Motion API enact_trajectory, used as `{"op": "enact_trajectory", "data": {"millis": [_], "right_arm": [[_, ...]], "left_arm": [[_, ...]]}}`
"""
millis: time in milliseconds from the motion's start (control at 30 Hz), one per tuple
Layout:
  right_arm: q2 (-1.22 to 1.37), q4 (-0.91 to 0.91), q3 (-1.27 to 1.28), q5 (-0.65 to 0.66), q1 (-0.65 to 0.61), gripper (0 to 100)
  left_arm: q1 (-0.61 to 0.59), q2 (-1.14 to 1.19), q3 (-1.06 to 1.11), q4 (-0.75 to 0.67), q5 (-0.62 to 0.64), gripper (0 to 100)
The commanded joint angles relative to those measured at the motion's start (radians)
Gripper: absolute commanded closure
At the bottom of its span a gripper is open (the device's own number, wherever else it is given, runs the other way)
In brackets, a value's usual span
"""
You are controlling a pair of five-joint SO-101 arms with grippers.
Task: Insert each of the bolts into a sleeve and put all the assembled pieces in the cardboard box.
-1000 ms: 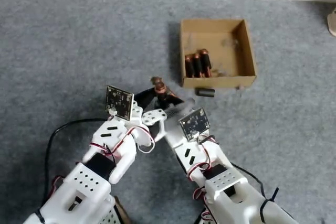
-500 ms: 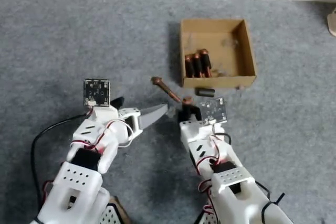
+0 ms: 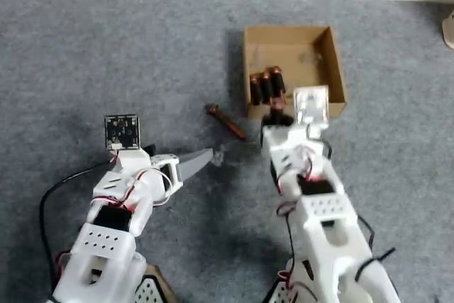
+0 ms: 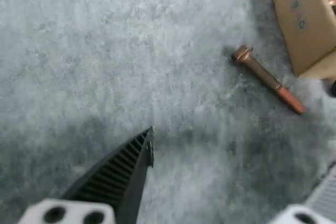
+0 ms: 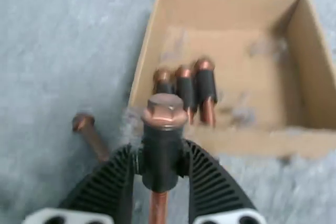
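Grey carpet (image 3: pixel 106 47) lay under both arms. I noted the right gripper (image 5: pixel 160 171) clamped on a sleeved bolt (image 5: pixel 163 145) just short of the cardboard box (image 3: pixel 337 69) — three assembled pieces (image 3: pixel 267 85) inside. Left gripper (image 3: pixel 206 156) sat fingers apart near a loose bolt (image 3: pixel 225 121).

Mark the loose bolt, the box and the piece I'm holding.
loose bolt (image 4: pixel 268 80): left wrist view, middle of shank.
box (image 3: pixel 246 69): high view, side wall rim.
held piece (image 5: pixel 163 156): right wrist view, black sleeve.
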Motion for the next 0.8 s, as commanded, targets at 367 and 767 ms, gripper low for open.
{"op": "enact_trajectory", "data": {"millis": [367, 767], "right_arm": [[0.707, 0.002, -0.753, 0.275, 0.090, 99.4], [0.849, 0.004, -0.964, 0.281, 0.128, 99.4]], "left_arm": [[-0.007, -0.018, -0.004, 0.005, -0.012, 54], [-0.008, -0.018, -0.004, 0.005, -0.014, 54]]}}
